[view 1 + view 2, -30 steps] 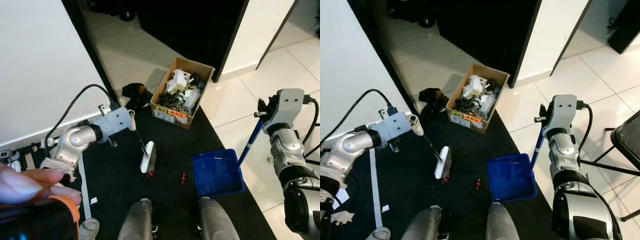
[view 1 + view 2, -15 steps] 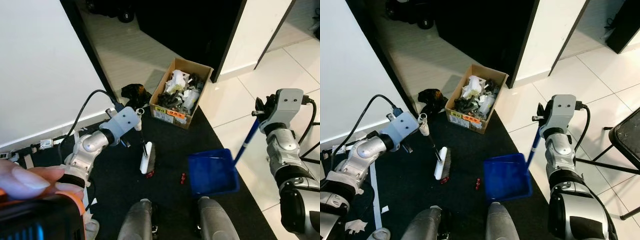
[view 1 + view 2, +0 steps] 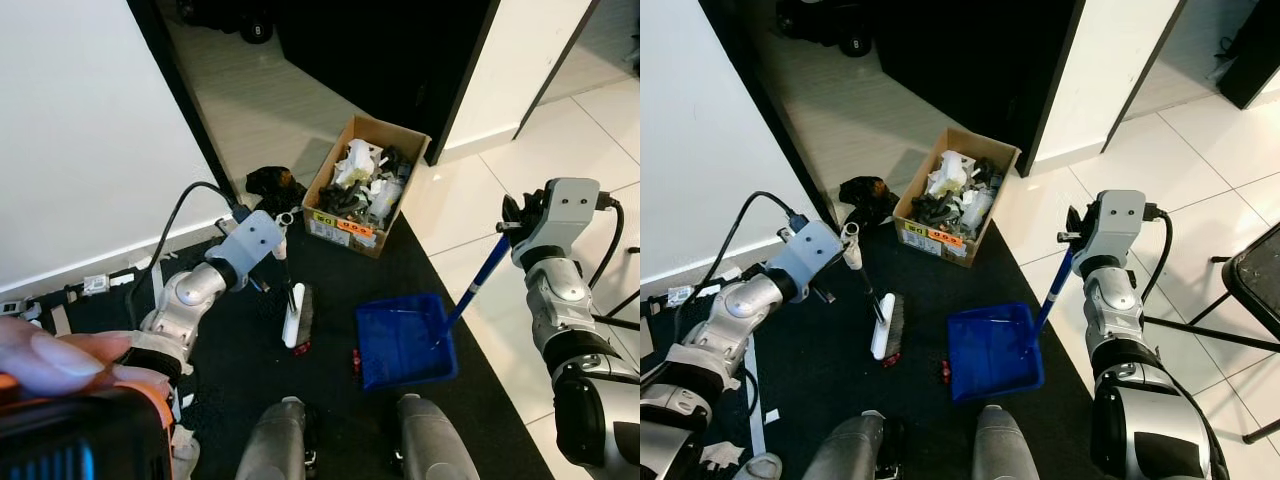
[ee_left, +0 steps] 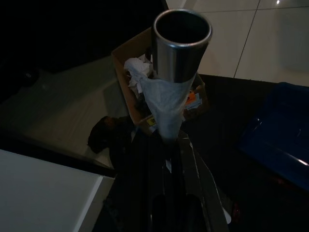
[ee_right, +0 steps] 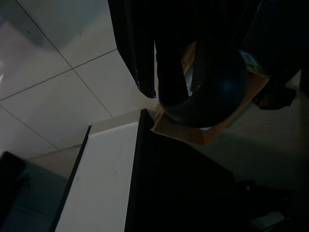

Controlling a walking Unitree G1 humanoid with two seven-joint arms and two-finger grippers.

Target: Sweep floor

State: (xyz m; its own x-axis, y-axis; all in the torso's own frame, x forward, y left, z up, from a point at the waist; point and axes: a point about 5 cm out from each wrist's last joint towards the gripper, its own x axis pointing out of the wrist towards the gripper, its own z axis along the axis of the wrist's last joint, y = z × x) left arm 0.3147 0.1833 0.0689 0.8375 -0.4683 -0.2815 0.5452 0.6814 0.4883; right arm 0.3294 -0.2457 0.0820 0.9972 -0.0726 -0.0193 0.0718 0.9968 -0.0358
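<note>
Here broom point(image 3: 291, 305) near-upright; dustpan point(image 3: 405, 340) handle slants up-right.

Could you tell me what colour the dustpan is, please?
The dustpan is blue, clearest in the right eye view.

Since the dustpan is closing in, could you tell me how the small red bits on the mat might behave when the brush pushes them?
The red bits look tiny, so probably light and easily flicked. The mat looks soft, so they may snag rather than slide.
</note>
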